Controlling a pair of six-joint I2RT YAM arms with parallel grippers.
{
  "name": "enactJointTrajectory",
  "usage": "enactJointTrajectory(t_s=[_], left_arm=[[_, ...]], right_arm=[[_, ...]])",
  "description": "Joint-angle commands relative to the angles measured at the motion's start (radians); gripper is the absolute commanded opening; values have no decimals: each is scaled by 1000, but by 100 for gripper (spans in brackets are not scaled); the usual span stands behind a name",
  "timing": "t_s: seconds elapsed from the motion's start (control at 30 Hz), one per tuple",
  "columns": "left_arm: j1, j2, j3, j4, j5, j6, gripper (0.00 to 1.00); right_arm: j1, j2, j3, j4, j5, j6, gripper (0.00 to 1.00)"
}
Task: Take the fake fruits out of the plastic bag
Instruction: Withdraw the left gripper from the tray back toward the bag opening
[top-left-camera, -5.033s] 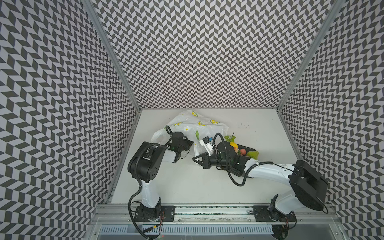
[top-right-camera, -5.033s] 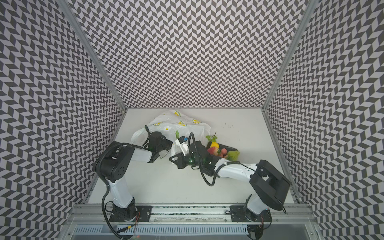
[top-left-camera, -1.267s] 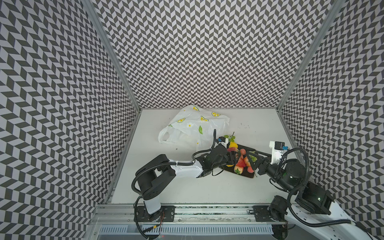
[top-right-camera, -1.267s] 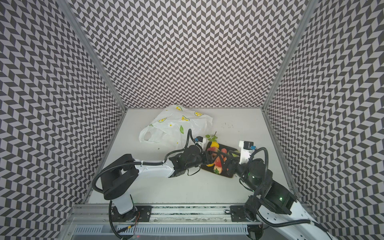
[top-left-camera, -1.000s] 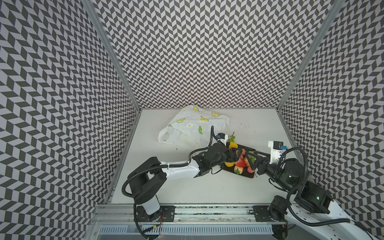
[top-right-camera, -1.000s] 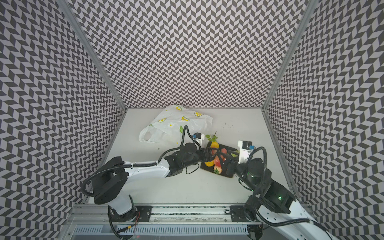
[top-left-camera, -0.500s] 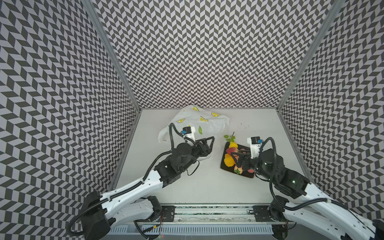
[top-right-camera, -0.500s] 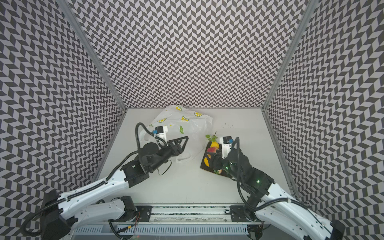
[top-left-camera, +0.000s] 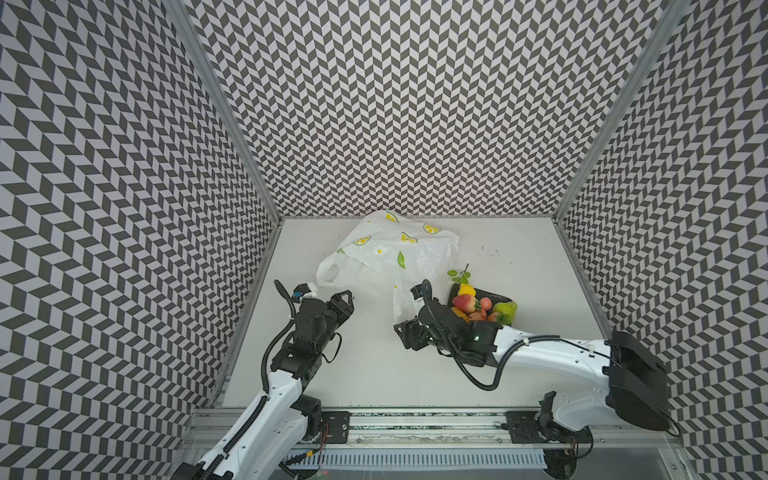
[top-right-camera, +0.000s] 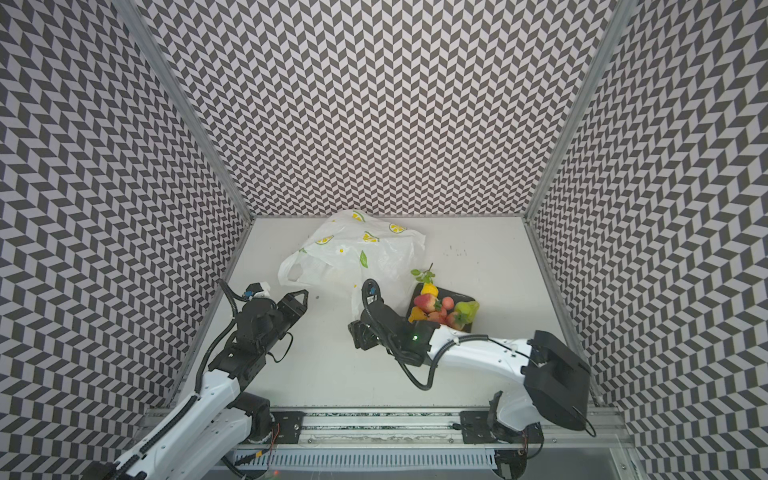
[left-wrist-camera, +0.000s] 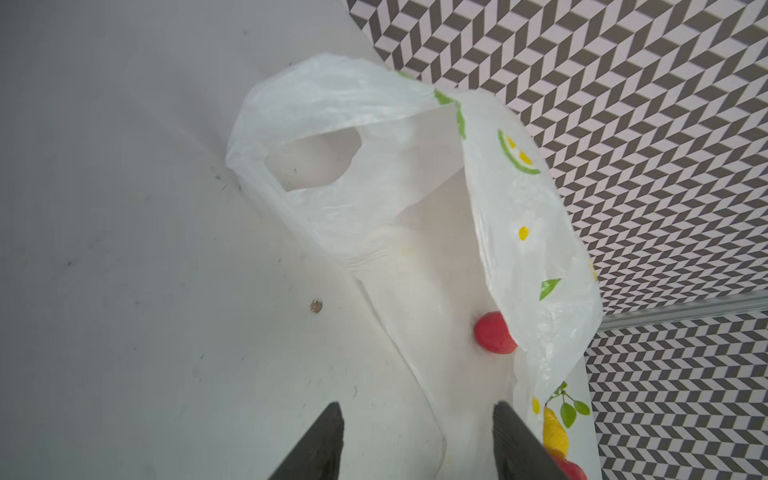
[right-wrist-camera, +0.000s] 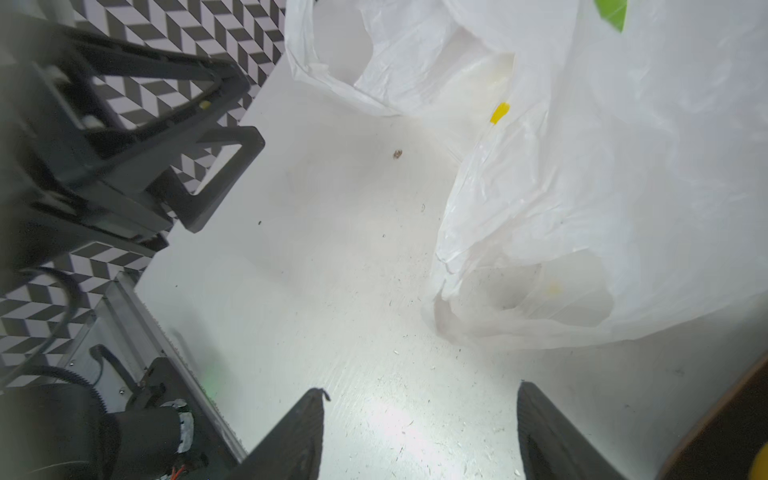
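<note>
Bag, near plate, drapes red fruit (strawberry, perhaps).

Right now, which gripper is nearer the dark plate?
Right. The right gripper is just beside the dark plate; left gripper is well apart, across the plastic bag's flap.

Your surface: white, scuffed, flecked with fine dark grit. The plastic bag lies crumpled toward the back, left of centre, with its handles flopped forward. The dark plate sits flat to the bag's right, just beside one handle. You'll spot one brown speck near the bag's mouth.
</note>
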Motion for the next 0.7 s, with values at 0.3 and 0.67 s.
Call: enactJointTrajectory(t_s=[0.3, 0.67], left_arm=[[13, -1, 4, 36, 71, 1, 58], [14, -35, 15, 12, 73, 15, 57]], right_arm=[[15, 253, 134, 125, 154, 164, 58], [15, 363, 261, 57, 262, 140, 40]])
